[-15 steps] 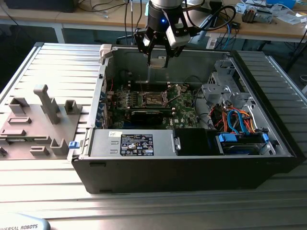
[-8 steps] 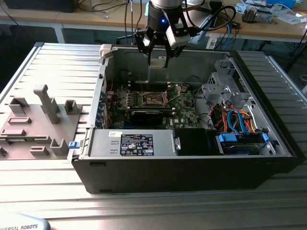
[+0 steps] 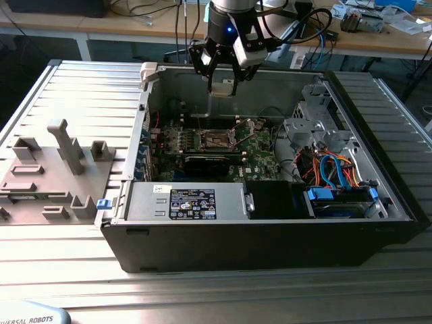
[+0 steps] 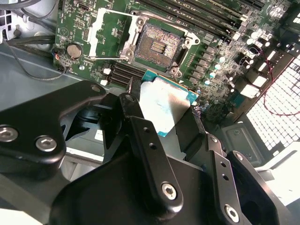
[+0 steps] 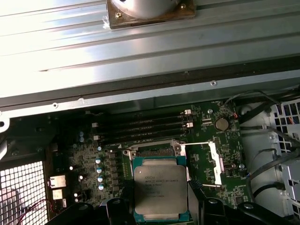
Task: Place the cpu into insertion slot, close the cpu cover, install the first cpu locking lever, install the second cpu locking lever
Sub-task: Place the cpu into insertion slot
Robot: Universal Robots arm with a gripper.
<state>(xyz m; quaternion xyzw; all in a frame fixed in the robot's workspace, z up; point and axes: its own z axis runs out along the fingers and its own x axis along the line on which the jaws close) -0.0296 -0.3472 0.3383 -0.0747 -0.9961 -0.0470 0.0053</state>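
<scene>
gripper [image 3: 221,85] pinching the cpu [image 4: 165,107] by opposite edges, held clear above the insertion slot [image 4: 158,44] mid-motherboard [image 4: 66,23]; cpu cover [image 4: 104,36] open beside the slot; align chip corners to socket rim, keep it level, no force

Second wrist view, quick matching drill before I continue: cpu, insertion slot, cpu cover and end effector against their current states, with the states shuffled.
1. cpu
2. insertion slot
3. cpu cover
4. end effector

A. flipped open, lying beside the slot
B. empty, centre exposed
C. gripped by two edges, not seated
D. shut, carrying a part

Pairs: 1-C, 2-B, 3-A, 4-D.
</scene>
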